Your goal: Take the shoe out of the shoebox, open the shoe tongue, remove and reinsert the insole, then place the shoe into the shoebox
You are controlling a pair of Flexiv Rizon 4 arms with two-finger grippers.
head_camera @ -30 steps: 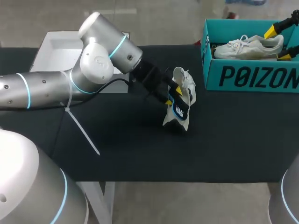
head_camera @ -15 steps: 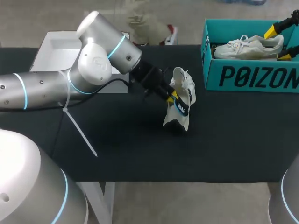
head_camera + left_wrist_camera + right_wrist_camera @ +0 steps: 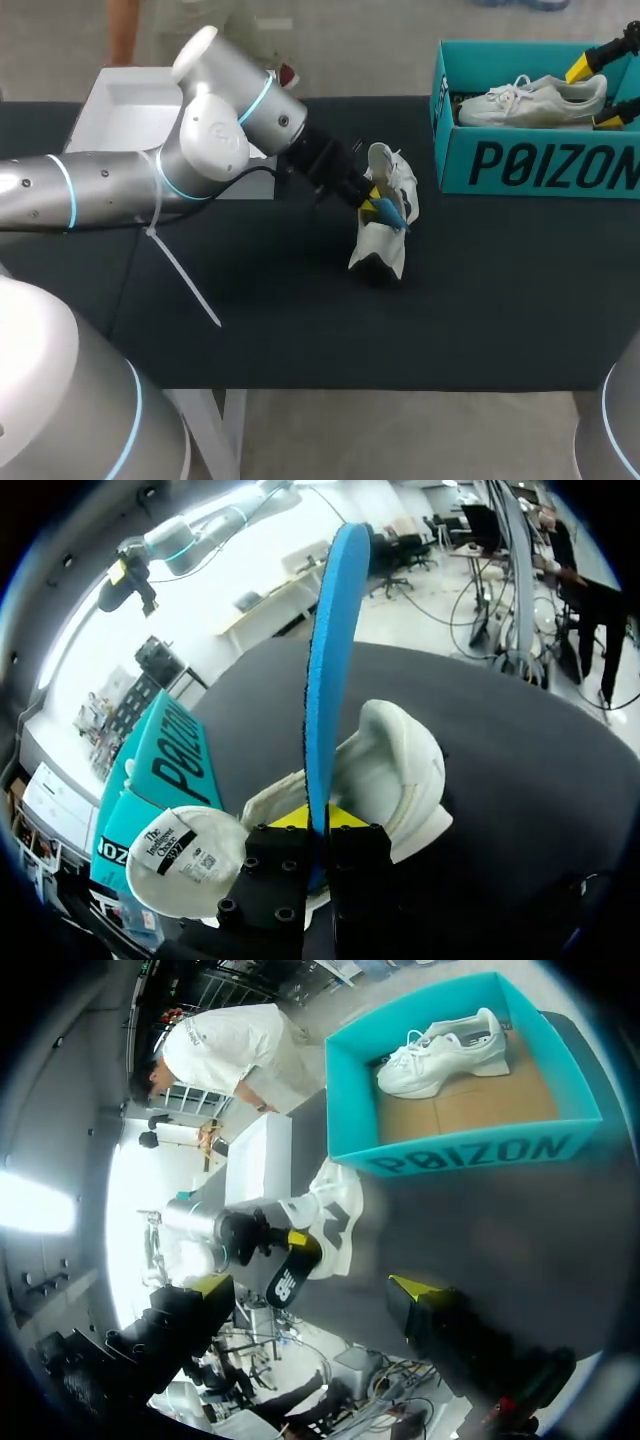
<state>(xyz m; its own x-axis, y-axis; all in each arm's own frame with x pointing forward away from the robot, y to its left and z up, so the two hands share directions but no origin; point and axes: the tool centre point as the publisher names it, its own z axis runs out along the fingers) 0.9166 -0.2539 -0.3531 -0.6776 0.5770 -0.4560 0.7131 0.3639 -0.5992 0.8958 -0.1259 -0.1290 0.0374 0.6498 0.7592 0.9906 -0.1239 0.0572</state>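
The left arm enters from the bench's (image 3: 300,330) left edge and reaches to the bench centre. The left gripper (image 3: 375,205) is clamped narrowly on the blue insole (image 3: 392,216). In the left wrist view the insole (image 3: 330,650) stands edge-on between the two fingers (image 3: 345,816) and extends out ahead of them. Its gripped end is hidden, so I cannot tell whether any of it sits inside the shoe.

The white shoe (image 3: 385,245) rests tilted on the bench centre, just under the left gripper, with its tongue (image 3: 185,852) folded out to one side. A strip of bare black surface separates the shoe from the teal shoebox (image 3: 520,160), and a wider strip separates it from the near edge.

The shoebox stands at the far right corner and contains a second shoe (image 3: 530,100).

The right gripper (image 3: 312,1288) hangs high above the bench with its fingers spread wide and nothing between them. In the head view the right gripper (image 3: 595,93) appears over the shoebox.

A white open box (image 3: 120,115) sits at the far left corner.
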